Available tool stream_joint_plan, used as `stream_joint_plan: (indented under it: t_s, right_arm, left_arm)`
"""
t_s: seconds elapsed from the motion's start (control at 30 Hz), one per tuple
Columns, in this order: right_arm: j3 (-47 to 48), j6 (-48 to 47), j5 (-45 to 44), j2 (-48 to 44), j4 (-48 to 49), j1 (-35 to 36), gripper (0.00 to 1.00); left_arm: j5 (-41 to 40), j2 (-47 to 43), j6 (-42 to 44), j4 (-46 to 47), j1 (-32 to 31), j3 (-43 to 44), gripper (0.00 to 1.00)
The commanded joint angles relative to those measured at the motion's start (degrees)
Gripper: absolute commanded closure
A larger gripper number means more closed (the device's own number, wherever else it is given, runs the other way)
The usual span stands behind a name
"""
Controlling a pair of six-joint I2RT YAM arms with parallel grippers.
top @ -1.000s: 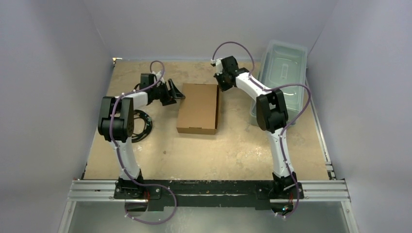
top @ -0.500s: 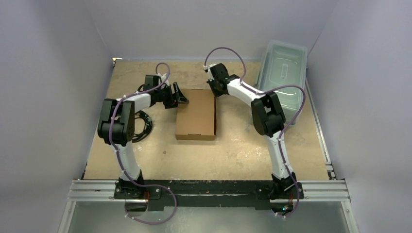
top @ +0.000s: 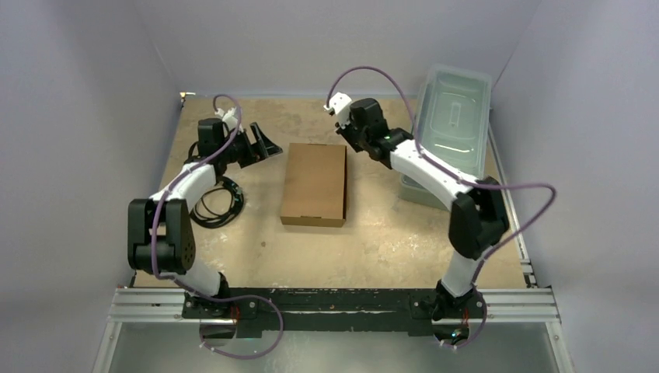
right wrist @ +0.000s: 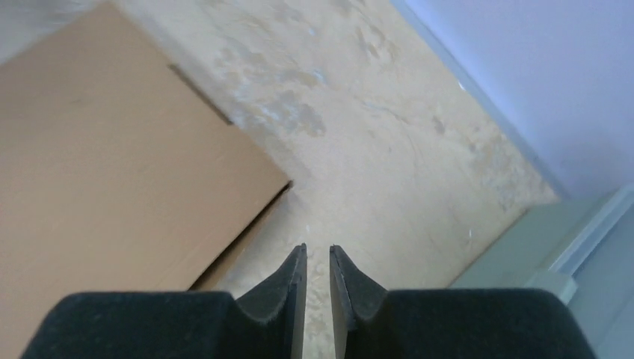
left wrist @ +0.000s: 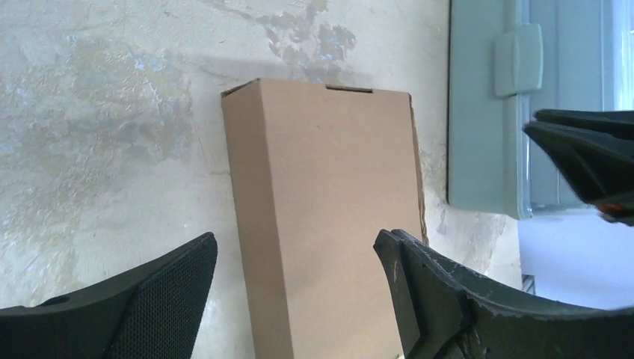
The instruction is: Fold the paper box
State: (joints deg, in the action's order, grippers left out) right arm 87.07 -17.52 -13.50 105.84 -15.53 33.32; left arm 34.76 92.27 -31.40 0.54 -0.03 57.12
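On the table [top: 373,233], the paper box [top: 314,185] lies closed (plain brown).

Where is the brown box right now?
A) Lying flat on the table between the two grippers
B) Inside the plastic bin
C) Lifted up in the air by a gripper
A: the brown box lies flat on the table, with the left gripper on one side and the right gripper on the other, and the plastic bin stands off to the side.
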Motion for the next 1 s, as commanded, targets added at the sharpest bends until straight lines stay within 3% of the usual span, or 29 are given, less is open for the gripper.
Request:
stream_joint_plan:
  t_s: [0.0, 0.07, 0.13, 0.2, 0.23, 0.3, 0.37, 0.47, 0.67, 0.97]
  right_arm:
    - [-6.83, -12.73, 22.83, -13.1, -7.81, -0.14, 0.8]
    - [-14.12, -18.82, 31.72, -21.19, -10.67, -0.1, 0.74]
    - [-23.17, -21.82, 40.95, -27.36, -7.9, -0.49, 0.59]
    - [-31.64, -26.14, 46.17, -31.71, -4.2, -1.42, 0.56]
    - [-35.7, -27.32, 49.49, -33.1, -2.28, -2.45, 0.59]
    - [-40.49, -31.5, 54.51, -34.15, -0.48, -4.54, 0.79]
    - [-42.15, -32.77, 53.64, -33.7, 0.64, -4.92, 0.94]
    - [-41.18, -38.68, 50.3, -30.35, -1.96, -4.66, 1.0]
    - [-36.46, -42.57, 41.82, -21.35, -5.43, -1.42, 1.0]
    - [-33.2, -33.65, 32.44, -12.84, 2.76, 8.74, 1.0]
  left_arm:
    - [-3.13, -9.35, 5.28, -3.41, -0.57, -3.51, 0.2]
    - [-5.26, -17.2, 6.1, -3.67, -0.67, -6.45, 0.2]
    - [-7.88, -23.13, 6.59, -4.67, -0.67, -8.9, 0.19]
    - [-8.51, -26.67, 6.24, -5.54, -0.65, -11.5, 0.21]
    - [-8.29, -27.54, 5.81, -6.0, -0.67, -12.85, 0.24]
    - [-7.27, -27.32, 5.29, -7.41, -0.67, -15.13, 0.32]
    - [-6.4, -26.06, 5.08, -7.84, -0.82, -16.95, 0.39]
    - [-5.4, -23.16, 4.79, -9.09, -2.48, -16.13, 0.44]
    - [-7.42, -16.9, 5.42, -8.95, -8.02, -15.46, 0.45]
    - [-8.36, -11.53, 7.12, -12.31, -11.12, -14.16, 0.47]
